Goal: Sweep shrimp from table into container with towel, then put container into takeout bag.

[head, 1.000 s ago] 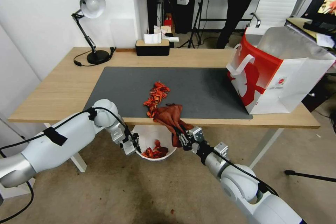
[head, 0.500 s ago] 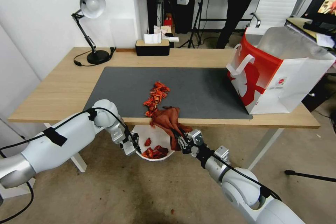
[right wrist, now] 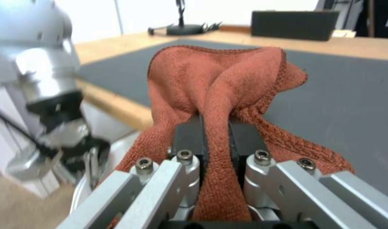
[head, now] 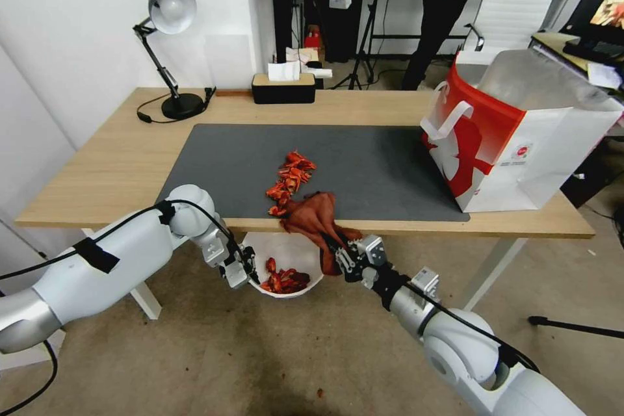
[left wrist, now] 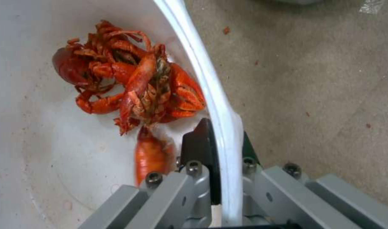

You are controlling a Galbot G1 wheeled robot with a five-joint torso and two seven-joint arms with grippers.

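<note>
Towel at counter edge, bowl held below.
Right pincer [head: 337, 253] clenched on towel [head: 313, 216] draped over counter [head: 117, 162] edge; shrimp [head: 289, 182] trail just behind. Left pincer [head: 246, 268] grips container [head: 305, 253] rim under the edge, shrimp inside. Takeout bag [head: 513, 136] far right.

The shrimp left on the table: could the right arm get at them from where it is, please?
Probably yes: the right gripper holds the towel at the table edge, and the shrimp lie just beyond with nothing between.
</note>
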